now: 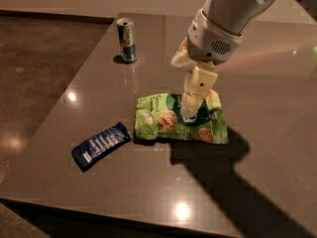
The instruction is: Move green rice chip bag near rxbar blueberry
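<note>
A dark, glossy table fills most of the scene, seen from above and slightly to one side, with small ceiling lights reflected on its surface. A brown floor shows beyond its left edge.

Near the middle of the table lies the green rice chip bag, a crinkled light-green pouch resting flat, with a dark green round logo and pictures of tan rice cakes on its face. It is the largest thing on the table.

A thick white robot arm comes in from the upper right and points downward. Its cream-coloured gripper hangs at a slight tilt over the bag, the tip well above it, in front of the dark green logo in my view. The gripper is wide open, not pinching the bag.

Just to the left of the bag, and a little nearer to me, lies the blueberry bar, a small flat dark blue wrapper with lines of white text. It sits at a slant, its upper right corner close to the bag's lower left corner, with a narrow strip of table between them.

A silver-and-blue drink can stands upright near the far left edge, well apart from the bag and the bar.

The arm casts a wide dark shadow across the table to the right of the bag and toward the front.
</note>
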### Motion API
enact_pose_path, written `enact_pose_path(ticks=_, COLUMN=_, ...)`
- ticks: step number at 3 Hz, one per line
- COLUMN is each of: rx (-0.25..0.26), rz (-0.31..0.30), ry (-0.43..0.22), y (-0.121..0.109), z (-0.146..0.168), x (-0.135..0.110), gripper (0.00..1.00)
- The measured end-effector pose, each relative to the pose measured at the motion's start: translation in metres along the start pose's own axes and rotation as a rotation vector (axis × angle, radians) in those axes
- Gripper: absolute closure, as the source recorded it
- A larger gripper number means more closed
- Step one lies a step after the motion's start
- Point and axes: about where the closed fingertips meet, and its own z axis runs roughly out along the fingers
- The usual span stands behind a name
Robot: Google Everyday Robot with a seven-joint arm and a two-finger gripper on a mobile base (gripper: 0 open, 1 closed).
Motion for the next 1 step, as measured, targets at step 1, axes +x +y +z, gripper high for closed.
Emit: enact_pose_path(ticks=1, rx=0.000, rz=0.000, ry=0.000, y=-0.0001, z=0.0000, x=-0.0001, gripper=0.00)
